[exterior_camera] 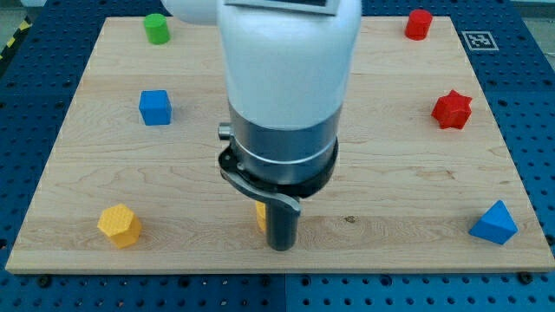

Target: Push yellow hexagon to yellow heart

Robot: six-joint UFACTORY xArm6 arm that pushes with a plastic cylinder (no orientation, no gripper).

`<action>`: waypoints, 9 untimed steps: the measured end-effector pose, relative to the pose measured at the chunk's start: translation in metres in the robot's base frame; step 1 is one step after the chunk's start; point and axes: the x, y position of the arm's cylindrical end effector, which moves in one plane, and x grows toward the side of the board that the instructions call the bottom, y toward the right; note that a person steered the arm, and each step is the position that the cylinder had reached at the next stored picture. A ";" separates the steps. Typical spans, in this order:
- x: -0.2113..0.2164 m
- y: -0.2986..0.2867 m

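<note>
Yellow hexagon [119,225] sits near the worktop's [390,173] bottom-left corner, well left of my tip [281,246]. No pincer here, just a rod. A yellow sliver [260,217], likely the heart, hides beside it. Light, rigid block: push its left face squarely.

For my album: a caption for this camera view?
Arm over board, yellow hexagon at lower left, yellow heart mostly hidden behind the rod.

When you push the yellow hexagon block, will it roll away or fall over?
Probably neither. The yellow hexagon looks squat and sits flat on the wooden board, so I'd expect it to slide. Its flat sides may let it twist if I hit it off-centre. My tip is well to its right, not touching it.
</note>
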 end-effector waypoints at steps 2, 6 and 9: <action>-0.030 -0.031; -0.051 -0.207; 0.002 -0.236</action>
